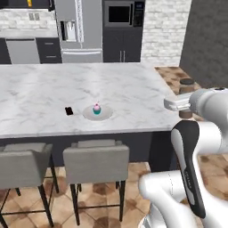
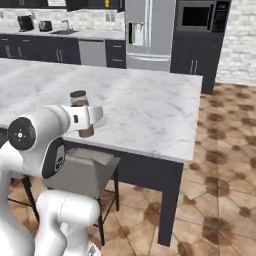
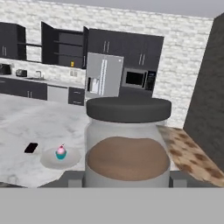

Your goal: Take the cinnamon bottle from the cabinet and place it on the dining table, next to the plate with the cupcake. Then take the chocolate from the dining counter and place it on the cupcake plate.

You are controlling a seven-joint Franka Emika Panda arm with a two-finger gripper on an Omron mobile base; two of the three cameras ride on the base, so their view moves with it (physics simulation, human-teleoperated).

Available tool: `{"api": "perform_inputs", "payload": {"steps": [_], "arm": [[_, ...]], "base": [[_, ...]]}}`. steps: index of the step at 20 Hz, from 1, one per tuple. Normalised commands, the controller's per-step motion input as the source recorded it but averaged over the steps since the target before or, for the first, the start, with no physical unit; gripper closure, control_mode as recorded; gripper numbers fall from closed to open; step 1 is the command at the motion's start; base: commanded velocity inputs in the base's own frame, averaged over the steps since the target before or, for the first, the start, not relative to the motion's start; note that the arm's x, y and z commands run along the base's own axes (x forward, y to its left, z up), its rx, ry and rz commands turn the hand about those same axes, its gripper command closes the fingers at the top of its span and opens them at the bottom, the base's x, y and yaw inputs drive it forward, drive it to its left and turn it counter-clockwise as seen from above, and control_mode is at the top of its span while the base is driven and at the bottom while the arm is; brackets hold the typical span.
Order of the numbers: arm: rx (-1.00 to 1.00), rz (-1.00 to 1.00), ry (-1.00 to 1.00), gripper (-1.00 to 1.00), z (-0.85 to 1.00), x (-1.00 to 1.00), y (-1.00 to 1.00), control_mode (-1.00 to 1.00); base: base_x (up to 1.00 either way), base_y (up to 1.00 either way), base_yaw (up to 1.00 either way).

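We hold the cinnamon bottle (image 3: 127, 144) upright, our jaws pinching its body on both sides, in front of the right-hand end of the marble desk (image 1: 53, 84). Well to its left on the desk sits the plate (image 1: 97, 112) bearing the cupcake (image 1: 96, 108), with the chocolate (image 1: 69, 111) lying flat just beside the plate's left rim.

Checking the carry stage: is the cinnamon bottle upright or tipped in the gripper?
Upright. The cinnamon bottle stands with its dark cap on top, clamped low between the gripper fingers, beyond the dining table edge.
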Motion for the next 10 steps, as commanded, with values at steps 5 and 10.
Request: {"api": "perform_inputs", "payload": {"steps": [5,10], "arm": [[0.00,0.00,0.00,1.00,0.00,0.00,0.00,1.00],[0.00,0.00,0.00,1.00,0.00,0.00,0.00,1.00]], "base": [[0.03,1.00,-0.31],[0.39,0.73,-0.12]]}}
